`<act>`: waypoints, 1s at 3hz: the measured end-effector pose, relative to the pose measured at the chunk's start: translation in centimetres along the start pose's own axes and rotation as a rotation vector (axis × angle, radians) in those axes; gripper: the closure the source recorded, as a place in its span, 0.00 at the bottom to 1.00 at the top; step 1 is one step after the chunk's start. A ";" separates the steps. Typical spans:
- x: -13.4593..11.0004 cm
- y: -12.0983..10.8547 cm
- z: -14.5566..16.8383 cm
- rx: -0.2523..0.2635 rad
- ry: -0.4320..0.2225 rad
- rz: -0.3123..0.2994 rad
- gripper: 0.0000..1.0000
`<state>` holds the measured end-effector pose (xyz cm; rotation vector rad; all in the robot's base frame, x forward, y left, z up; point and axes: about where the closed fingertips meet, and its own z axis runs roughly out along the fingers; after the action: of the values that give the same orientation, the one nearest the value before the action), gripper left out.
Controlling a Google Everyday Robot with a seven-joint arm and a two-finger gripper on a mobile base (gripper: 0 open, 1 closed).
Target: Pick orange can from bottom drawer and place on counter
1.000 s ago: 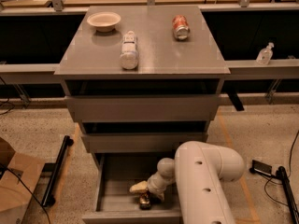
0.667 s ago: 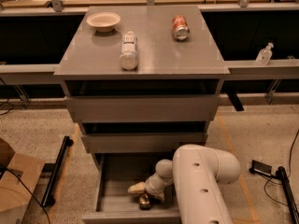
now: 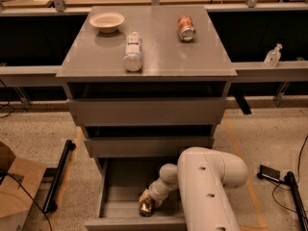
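The bottom drawer [image 3: 120, 189] is pulled open below the grey cabinet. The orange can [image 3: 146, 207] lies near the drawer's front panel, its shiny bronze end showing. My white arm reaches down into the drawer, and my gripper [image 3: 147, 200] is right at the can, over its top. The counter [image 3: 159, 47] is the cabinet's glossy grey top, well above the gripper.
On the counter stand a white bowl [image 3: 107, 21], a white plastic bottle [image 3: 133, 52] lying down and a red-and-white can [image 3: 186, 28]. Two upper drawers [image 3: 144, 110] stick out slightly above the open one. A cardboard box [image 3: 14, 189] sits at the left, cables at the right.
My arm has shifted slightly left and lower in the drawer, bringing the gripper closer onto the can. The can has shifted slightly left.
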<state>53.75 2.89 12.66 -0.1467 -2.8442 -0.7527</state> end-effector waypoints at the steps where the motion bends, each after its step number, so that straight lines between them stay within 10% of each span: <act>1: 0.0 0.0 0.0 0.000 0.000 0.000 0.73; 3: -2.8 2.3 -3.5 -0.028 0.000 -0.035 1.00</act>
<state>57.34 3.05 16.16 -0.1007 -2.8445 -0.7997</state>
